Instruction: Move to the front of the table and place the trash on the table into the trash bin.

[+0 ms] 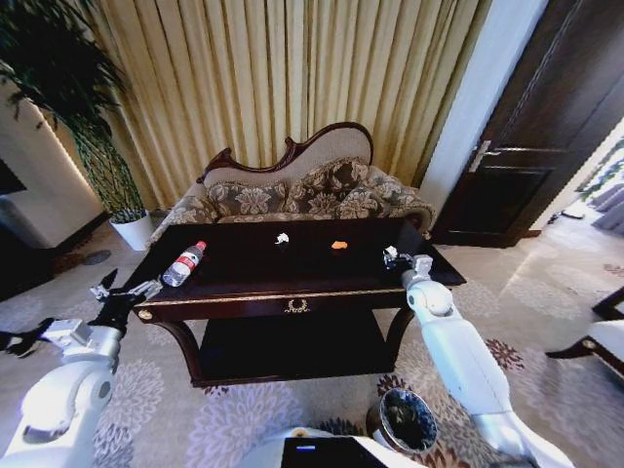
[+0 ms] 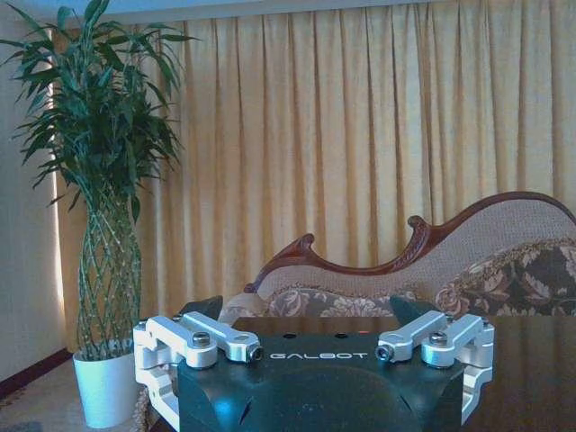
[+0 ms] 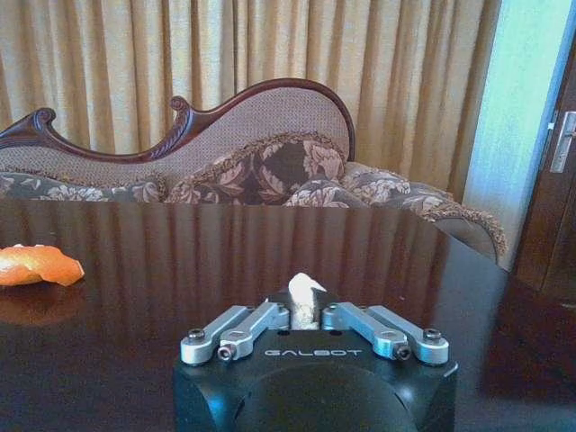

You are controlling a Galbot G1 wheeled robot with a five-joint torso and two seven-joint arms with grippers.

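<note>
Jaws of right gripper [image 3: 303, 310] pinch a white scrap [image 3: 304, 292] at center-right over the table [image 1: 253, 278]; left gripper [image 1: 125, 292], lower left, gapes wide.

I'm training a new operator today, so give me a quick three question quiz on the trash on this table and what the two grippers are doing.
1. Multiple choice: what is pinched between the fingers of the right gripper?
A) a white crumpled scrap
B) a red bottle cap
C) nothing

2. True or false: the left gripper is open beside the left end of the table, while the clear bottle lies on the tabletop.

3. Fill in: the trash bin stands on the ____, in front of the table near the right arm.

Key: 1 A; 2 true; 3 floor.
</note>
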